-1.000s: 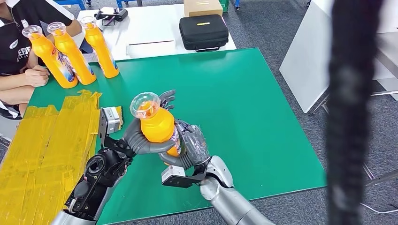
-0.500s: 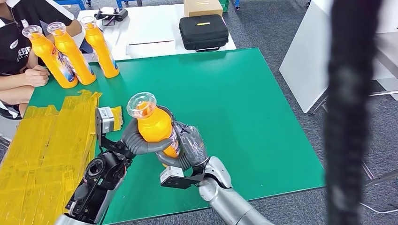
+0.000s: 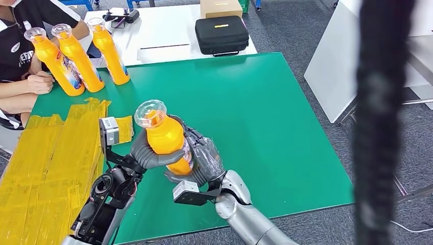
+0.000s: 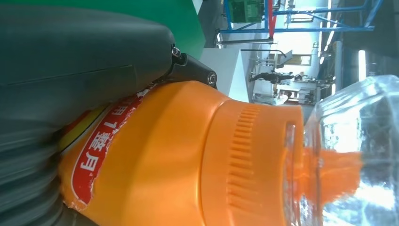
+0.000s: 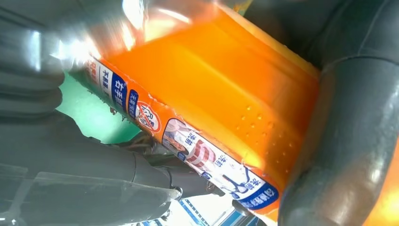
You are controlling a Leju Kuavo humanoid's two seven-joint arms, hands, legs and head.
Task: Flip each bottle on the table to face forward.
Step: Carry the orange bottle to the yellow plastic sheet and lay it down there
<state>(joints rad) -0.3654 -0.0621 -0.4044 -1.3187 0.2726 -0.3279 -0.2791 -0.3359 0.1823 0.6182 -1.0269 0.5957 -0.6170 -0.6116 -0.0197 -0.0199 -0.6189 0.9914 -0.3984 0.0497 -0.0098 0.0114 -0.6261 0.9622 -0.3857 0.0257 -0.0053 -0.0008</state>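
Orange bottle (image 3: 166, 138) is held upright above the green table (image 3: 245, 102), gripped high by the left hand (image 3: 145, 153) and low by the right hand (image 3: 201, 158). Three more bottles (image 3: 76, 56) are lined up at the far left edge, beside a seated person (image 3: 20, 51). Yellow tape (image 3: 46, 163) is spread left; open green lies right. Since the earlier frame, bottle and hands have been shifted slightly left.

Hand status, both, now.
Left hand: holding the orange bottle, fingers wrapped around its body.
Right hand: holding the same bottle, gripping its lower part.
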